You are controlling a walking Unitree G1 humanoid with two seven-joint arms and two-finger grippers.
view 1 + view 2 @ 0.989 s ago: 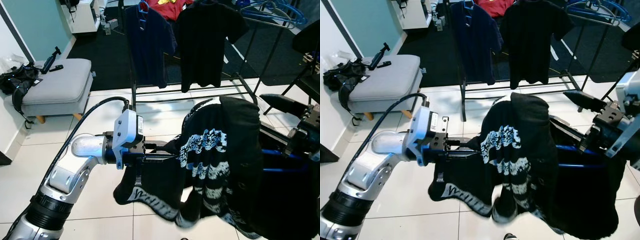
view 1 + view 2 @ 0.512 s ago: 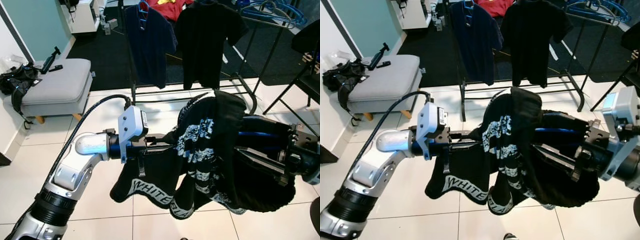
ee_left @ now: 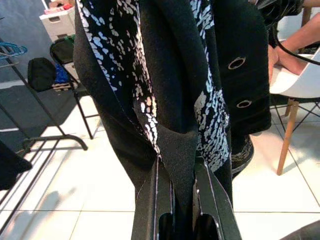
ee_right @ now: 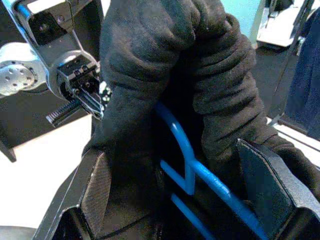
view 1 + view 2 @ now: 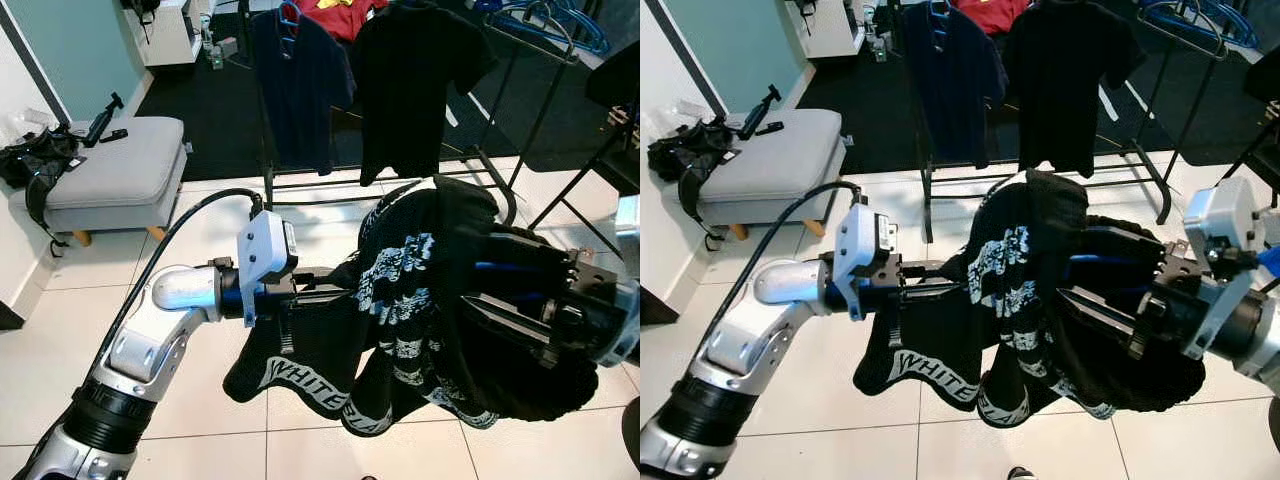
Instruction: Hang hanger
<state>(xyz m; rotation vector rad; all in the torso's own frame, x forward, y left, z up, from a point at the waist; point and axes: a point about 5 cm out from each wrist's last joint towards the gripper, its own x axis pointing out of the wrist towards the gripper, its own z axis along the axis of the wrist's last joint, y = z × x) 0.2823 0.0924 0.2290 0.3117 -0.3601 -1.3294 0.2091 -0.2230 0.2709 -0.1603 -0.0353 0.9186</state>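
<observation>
The blue hanger [image 4: 186, 159] runs between spread right gripper [image 4: 185, 200] fingers. The left gripper [image 3: 176, 182] pinches the black garment [image 5: 420, 300]; the rack [image 5: 520, 110] lies ahead

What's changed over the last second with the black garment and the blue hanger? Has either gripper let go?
The right gripper has swung in from the robot's right and dipped, bringing its open fingers around the blue plastic hanger inside the black printed garment, now bunched higher between the arms. The left gripper stays clamped on a fold of the cloth. Neither has let go. The black clothes rack with its hanging shirts is unchanged.
</observation>
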